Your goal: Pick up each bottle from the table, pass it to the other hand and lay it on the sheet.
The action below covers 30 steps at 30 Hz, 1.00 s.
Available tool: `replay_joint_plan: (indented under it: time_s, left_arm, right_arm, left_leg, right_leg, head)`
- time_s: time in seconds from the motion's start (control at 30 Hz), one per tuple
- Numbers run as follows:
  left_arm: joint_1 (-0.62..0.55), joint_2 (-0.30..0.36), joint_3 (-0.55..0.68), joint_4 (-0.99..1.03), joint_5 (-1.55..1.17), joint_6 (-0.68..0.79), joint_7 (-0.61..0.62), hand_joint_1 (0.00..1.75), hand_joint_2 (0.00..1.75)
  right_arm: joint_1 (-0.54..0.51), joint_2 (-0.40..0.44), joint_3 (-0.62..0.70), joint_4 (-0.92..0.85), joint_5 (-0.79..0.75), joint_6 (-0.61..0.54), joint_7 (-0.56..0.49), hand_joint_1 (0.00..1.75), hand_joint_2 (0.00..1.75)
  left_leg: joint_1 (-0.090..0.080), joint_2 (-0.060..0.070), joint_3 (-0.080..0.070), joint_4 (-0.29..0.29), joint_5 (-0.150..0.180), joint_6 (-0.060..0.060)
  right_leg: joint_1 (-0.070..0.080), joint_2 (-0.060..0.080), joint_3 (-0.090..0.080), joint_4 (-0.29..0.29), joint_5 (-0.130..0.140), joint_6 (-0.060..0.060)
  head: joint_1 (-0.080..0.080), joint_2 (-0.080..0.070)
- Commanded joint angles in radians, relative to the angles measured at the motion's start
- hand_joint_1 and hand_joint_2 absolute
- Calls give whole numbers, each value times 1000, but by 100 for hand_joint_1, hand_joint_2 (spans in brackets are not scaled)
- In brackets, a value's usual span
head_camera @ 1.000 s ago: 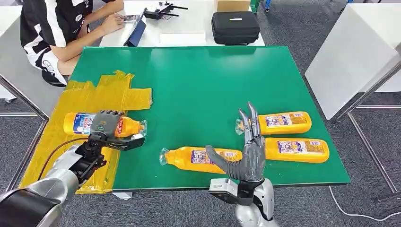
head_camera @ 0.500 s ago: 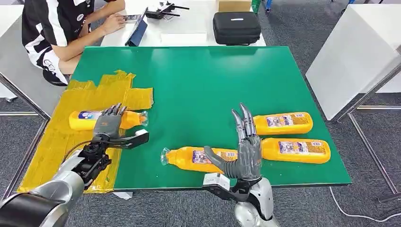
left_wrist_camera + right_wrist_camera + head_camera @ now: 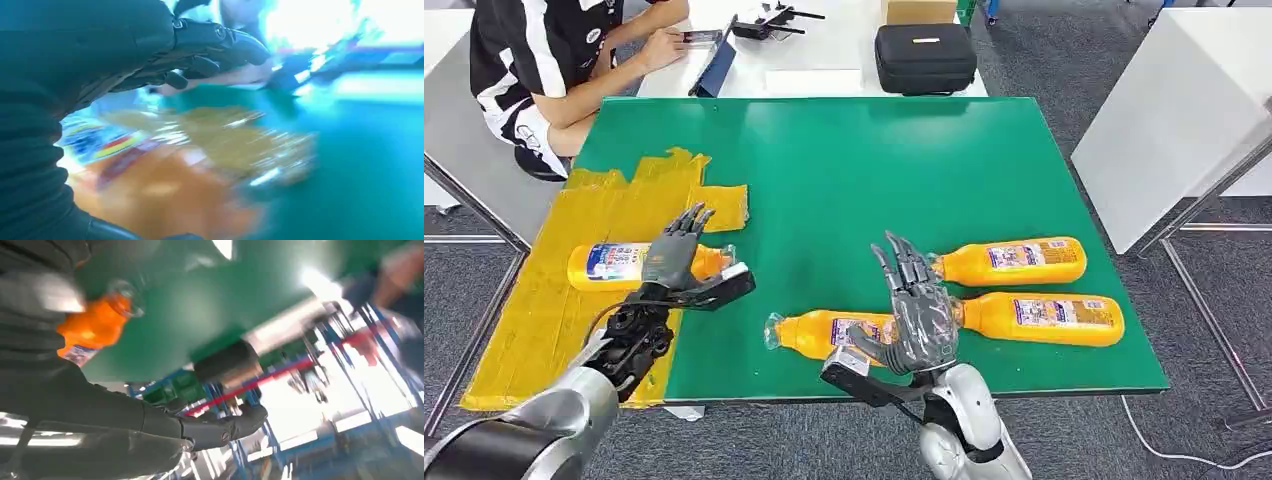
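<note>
— Left hand (image 3: 672,262)?
— Raised over the yellow sheet (image 3: 544,300), fingers spread and pointing up and away, thumb out to the side. It holds nothing. One bottle (image 3: 624,264) lies on its side on the sheet just beyond the hand, cap end toward the table's middle. The left wrist view shows that bottle blurred below the fingers (image 3: 220,45), apart from them.
— Right hand (image 3: 914,318)?
— Open, palm facing away, fingers splayed, empty. It hovers over the near edge of the green table (image 3: 844,170), between the near bottle (image 3: 824,335) and the two on the right.
— Those two?
— The far-right bottle (image 3: 1014,262) and the near-right bottle (image 3: 1044,318) lie side by side, caps toward the hand. All three lie flat on bare table, off the sheet.
— Surroundings?
— A person (image 3: 534,70) sits at the far left corner. A black case (image 3: 924,57) rests on the white table behind.
</note>
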Motion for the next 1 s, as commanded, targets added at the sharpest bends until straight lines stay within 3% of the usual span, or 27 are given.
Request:
replay_joint_plan:
  time_s: [0.03,0.17,0.23,0.27,0.3,0.37,0.47,0.67,0.83,1.0]
  left_arm:
    - [148,-38,34,-472,157,-132,-39,0,175]
    - [223,-31,20,-620,193,-127,-47,0,175]
    - [242,-31,15,-646,113,-54,-6,0,175]
    - [245,-32,13,-650,97,-43,7,0,175]
    - [246,-38,14,-645,98,-48,12,0,175]
    - [249,-52,16,-642,95,-36,11,0,175]
    - [276,-78,17,-711,219,-47,-69,0,175]
    - [302,-80,18,-770,227,-25,-72,0,175]
    - [388,-110,23,-935,372,-1,-166,0,175]
    - [457,-136,-40,-1073,391,38,-213,0,175]
  right_arm:
    - [-37,-30,1,104,57,98,34,0,175]
    - [-23,-31,4,116,87,132,54,0,175]
    - [-19,-28,5,130,95,142,59,0,175]
    - [-21,-25,6,139,99,146,61,0,175]
    - [-24,-21,9,151,108,154,68,0,175]
    - [-33,-10,12,183,134,171,87,0,175]
    - [-52,-7,16,251,181,193,128,0,175]
    - [-55,-9,17,279,201,191,149,0,175]
    - [-25,-8,-9,304,252,222,206,0,175]
    - [-37,0,-41,402,265,242,243,0,175]
  left_leg:
    - [1,3,5,0,-3,-2]
    - [0,2,3,0,-3,-2]
    - [0,3,3,0,-3,-2]
    - [1,4,10,1,-7,-4]
    - [1,2,3,0,-3,-3]
    - [1,2,2,0,-3,-2]
    - [1,2,5,0,-4,-3]
    - [1,3,4,0,-5,-3]
    - [1,2,6,1,-6,-3]
    - [1,2,6,1,-6,-3]
  right_leg:
    - [0,3,5,-1,-2,0]
    - [0,2,3,-1,-2,0]
    - [0,3,3,-1,-2,0]
    - [1,4,10,0,-5,-1]
    - [0,2,3,-1,-2,0]
    - [1,2,2,-1,-2,0]
    - [2,2,4,-1,-3,1]
    - [1,3,5,-1,-3,0]
    - [1,3,6,-1,-4,0]
    - [1,2,7,-1,-5,1]
  head:
    - [0,0]
    - [0,0]
    - [-1,0]
    - [-1,0]
    - [-1,0]
    - [0,0]
    - [0,0]
    - [0,0]
    - [-1,0]
    - [0,0]
